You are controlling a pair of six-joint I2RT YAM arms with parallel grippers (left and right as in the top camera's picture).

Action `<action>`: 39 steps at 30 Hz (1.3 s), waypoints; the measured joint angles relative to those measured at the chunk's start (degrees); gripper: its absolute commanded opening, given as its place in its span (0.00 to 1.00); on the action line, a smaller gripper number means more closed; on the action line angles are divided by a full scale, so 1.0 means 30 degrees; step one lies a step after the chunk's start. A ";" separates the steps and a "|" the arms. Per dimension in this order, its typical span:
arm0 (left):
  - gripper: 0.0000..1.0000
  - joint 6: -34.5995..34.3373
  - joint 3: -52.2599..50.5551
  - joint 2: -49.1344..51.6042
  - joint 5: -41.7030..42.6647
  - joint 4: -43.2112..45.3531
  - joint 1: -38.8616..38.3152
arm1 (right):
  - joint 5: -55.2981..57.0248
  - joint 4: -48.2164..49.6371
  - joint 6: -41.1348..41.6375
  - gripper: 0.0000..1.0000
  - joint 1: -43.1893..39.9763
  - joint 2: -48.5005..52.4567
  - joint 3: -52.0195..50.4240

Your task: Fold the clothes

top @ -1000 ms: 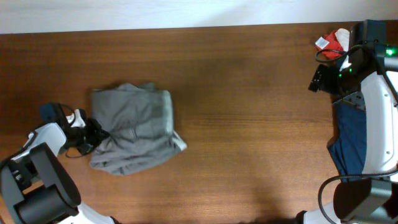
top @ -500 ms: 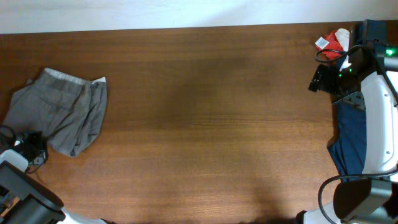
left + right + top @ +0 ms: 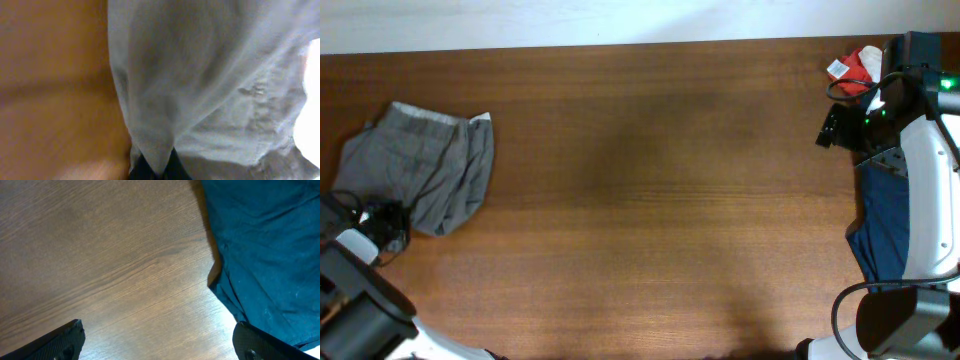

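mid-grey rumpled clothes (image 3: 420,170) with pale waistband (image 3: 430,114), corner tight in left hand (image 3: 385,222); right hand (image 3: 157,342) wide apart

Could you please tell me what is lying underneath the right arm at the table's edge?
A dark navy-blue cloth lies on the table beneath the right arm. Its side toward the table's middle shows; the arm's white link covers the rest, hiding its full extent.
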 measured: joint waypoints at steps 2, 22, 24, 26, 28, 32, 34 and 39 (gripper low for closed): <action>0.01 0.0182 0.0386 0.1428 0.0984 0.3089 -0.0525 | 0.0000 0.0000 0.0000 0.98 0.0000 0.0000 0.0000; 0.01 -0.3803 0.7118 0.6492 -0.1450 0.4539 -0.7745 | -0.0007 0.0000 -0.0007 0.98 0.0000 0.0000 0.0000; 0.01 -0.3876 0.7235 0.6484 -0.1137 0.4146 -0.7592 | -0.0007 0.0000 0.0000 0.98 0.0000 0.0000 0.0000; 0.01 -0.4000 0.7264 0.6484 -0.0168 0.3781 -0.7198 | -0.0007 0.0000 0.0000 0.98 0.0000 0.0000 0.0000; 0.01 -0.4065 0.7271 0.6404 0.0619 0.3191 -0.6761 | -0.0007 0.0000 -0.0007 0.98 0.0000 0.0000 0.0000; 0.01 -0.3985 0.7213 0.5799 0.1741 0.1137 -0.5413 | -0.0007 0.0000 -0.0007 0.98 0.0000 0.0000 0.0000; 0.01 -0.3730 0.7045 0.5464 0.1923 0.0532 -0.4772 | -0.0007 -0.0007 -0.0007 0.98 0.0000 0.0000 0.0000; 0.01 -0.3286 0.6696 0.4852 0.1792 -0.0612 -0.3956 | -0.0007 0.0000 0.0000 0.98 0.0000 0.0000 0.0000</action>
